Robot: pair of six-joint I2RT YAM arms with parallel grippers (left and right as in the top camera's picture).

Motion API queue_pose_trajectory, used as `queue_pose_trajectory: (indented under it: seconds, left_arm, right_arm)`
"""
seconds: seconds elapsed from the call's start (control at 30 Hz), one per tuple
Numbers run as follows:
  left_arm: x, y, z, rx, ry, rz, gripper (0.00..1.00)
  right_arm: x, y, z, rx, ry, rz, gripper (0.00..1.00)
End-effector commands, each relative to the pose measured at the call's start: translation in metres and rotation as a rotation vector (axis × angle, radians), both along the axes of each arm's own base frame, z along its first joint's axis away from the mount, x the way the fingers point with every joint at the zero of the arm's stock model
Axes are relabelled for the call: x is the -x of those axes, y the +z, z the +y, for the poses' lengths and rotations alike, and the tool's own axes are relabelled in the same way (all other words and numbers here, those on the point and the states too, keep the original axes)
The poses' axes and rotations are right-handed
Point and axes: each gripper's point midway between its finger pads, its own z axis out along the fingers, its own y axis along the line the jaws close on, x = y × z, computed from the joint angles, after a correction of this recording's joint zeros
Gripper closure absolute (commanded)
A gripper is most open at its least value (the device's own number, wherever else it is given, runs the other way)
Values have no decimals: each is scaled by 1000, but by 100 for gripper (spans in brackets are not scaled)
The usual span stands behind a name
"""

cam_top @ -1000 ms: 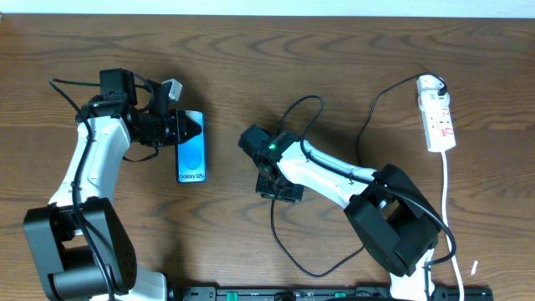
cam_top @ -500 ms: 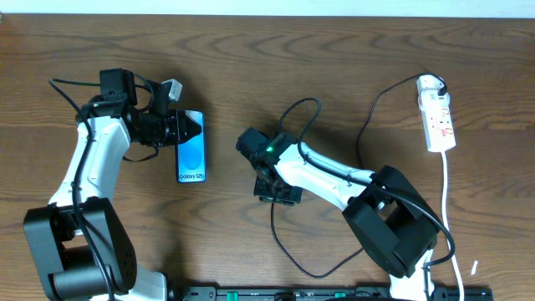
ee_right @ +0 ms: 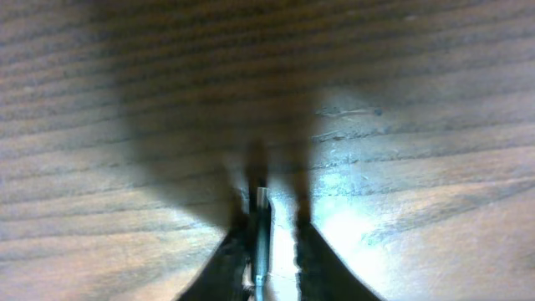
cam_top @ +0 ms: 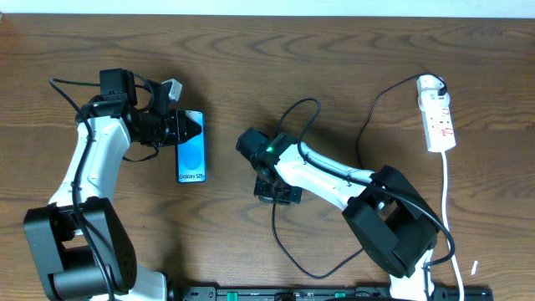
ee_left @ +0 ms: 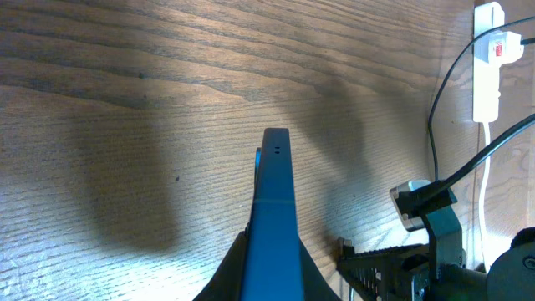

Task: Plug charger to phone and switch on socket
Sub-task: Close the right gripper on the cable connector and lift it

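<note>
On counter [cam_top: 251, 58]: charger [ee_right: 262, 224] tip between closing narrow right jaws, phone [cam_top: 191, 152] clamped in left jaws; risks tip twisting, failing to seat.

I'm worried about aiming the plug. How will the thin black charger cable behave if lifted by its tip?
Probably floppy: the charger cable lies in loose curves on the table, so it should sag and trail rather than hold shape. Likely light, being so thin. Its connector tip looks tiny between the fingers of the right end effector, so it may twist or slip.
</note>
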Motion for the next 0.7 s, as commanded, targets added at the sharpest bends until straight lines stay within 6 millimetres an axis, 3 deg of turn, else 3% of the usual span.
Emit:
queue_pose_trajectory:
  seconds: [0.0,0.27,0.4,0.67]
  left_arm:
    - [-1,9,-1,9,-6,-29,93]
    - [-1,9,-1,9,-6,-29,92]
    - [-1,9,-1,9,-4,-27,93]
    - [-1,10,-1,11,-4,-27,93]
  right_arm:
    - [6,-12,-2,25,-1,28,91]
    - [6,-12,-2,24,-2,27,90]
    - [6,-12,-2,24,-2,27,99]
    - [-4,-12,-8,19,-27,25,99]
